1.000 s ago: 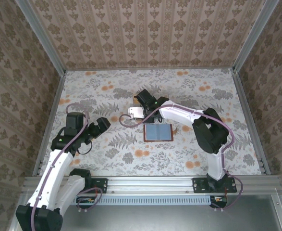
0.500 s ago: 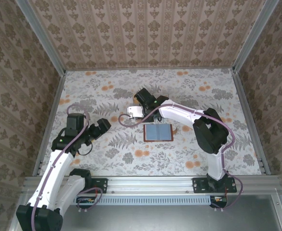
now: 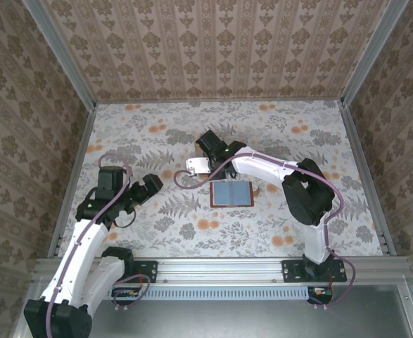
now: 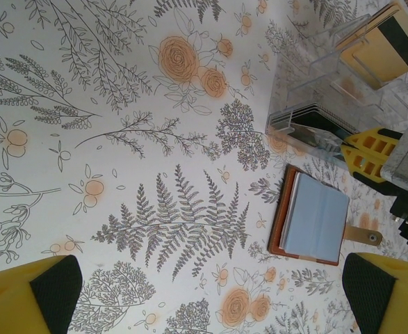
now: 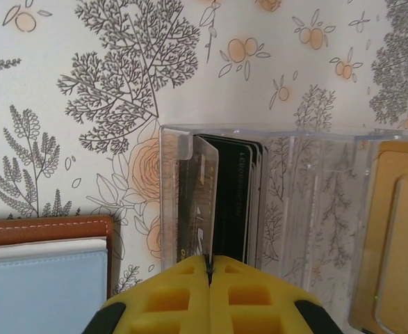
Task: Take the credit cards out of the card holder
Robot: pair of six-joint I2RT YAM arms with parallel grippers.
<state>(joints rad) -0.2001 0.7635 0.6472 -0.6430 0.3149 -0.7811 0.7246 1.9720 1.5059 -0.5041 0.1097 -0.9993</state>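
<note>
The card holder (image 3: pixel 232 192) lies open flat on the table, reddish-brown outside with its blue-grey lining (image 4: pixel 317 217) facing up. Its corner sits at the lower left (image 5: pixel 44 259) of the right wrist view. My right gripper (image 5: pixel 208 263) is shut on the edge of a credit card (image 5: pixel 204 198). That card stands upright in the end compartment of a clear plastic box (image 5: pixel 301 202), beside several black cards (image 5: pixel 237 195). From above, the right gripper (image 3: pixel 205 160) hangs over the box, just behind the card holder. My left gripper (image 3: pixel 152 184) hovers open over bare table, well left of the holder.
The clear box (image 4: pixel 329 97) has more compartments; one holds a tan card (image 5: pixel 391 229). The right arm (image 3: pixel 262 165) reaches across the table behind the card holder. Patterned walls enclose the table on three sides.
The right gripper and the card have risen very slightly over the box. The left arm has barely moved.
</note>
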